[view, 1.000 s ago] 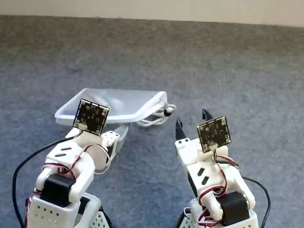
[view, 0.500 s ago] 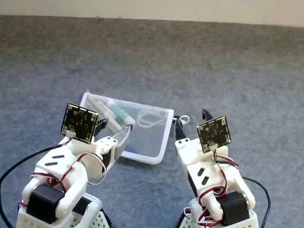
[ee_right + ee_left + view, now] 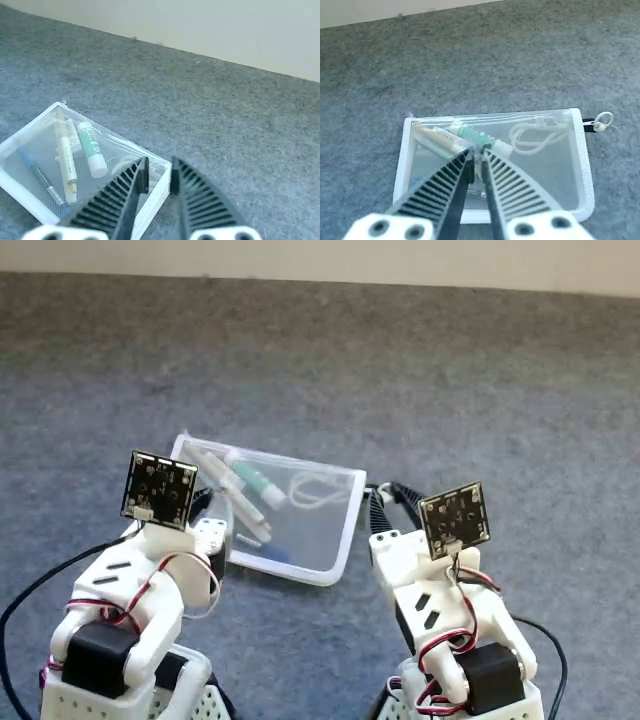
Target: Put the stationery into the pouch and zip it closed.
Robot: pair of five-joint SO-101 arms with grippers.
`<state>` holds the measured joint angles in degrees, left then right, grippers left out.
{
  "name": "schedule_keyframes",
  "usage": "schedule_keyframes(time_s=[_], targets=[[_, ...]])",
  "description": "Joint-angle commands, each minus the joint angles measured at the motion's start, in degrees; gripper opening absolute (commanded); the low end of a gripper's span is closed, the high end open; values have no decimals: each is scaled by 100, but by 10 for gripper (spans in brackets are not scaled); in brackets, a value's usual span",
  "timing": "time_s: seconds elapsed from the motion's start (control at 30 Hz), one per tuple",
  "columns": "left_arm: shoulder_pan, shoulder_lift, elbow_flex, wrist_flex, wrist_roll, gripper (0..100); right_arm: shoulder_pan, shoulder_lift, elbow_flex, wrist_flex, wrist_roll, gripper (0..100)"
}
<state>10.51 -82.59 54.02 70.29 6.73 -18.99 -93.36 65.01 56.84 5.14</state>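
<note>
The clear mesh pouch (image 3: 300,535) lies flat on the grey carpet between the two arms. Inside it are a green-and-white tube (image 3: 252,480), a cream pen (image 3: 65,150), a blue-tipped pen and a coiled white cord (image 3: 535,137). Its zip pull ring (image 3: 603,120) sticks out at one corner. My left gripper (image 3: 477,152) hovers shut above the pouch's near edge, holding nothing. At the pouch's ring corner my right gripper (image 3: 160,167) has its fingers a narrow gap apart with nothing between them; the high view shows the right gripper (image 3: 385,492) beside that corner.
Grey carpet (image 3: 480,370) stretches out beyond and to both sides of the pouch. A pale wall base (image 3: 225,30) runs along the far edge.
The left gripper set the tilted pouch flat, let go, drew back and shut. The right gripper's wide-open fingers have narrowed at the pouch's ring corner.
</note>
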Motion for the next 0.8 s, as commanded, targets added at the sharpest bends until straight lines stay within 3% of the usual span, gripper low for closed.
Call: schedule_keyframes(time_s=[0.0,0.27,0.4,0.57,0.77], targets=[[-435,-40,215,-431,44,8,-31,13,-48,-119,-79,34],[-1226,-40,1358,-1626,62,5,-31,4,163,-356,-105,22],[-1244,-40,1473,-1741,62,5,-31,-127,163,-347,-114,5],[-1244,-48,1631,-1767,62,5,-31,-1314,233,-303,-105,5],[-1244,-549,1859,-1758,62,5,-22,-901,198,-356,-97,5]])
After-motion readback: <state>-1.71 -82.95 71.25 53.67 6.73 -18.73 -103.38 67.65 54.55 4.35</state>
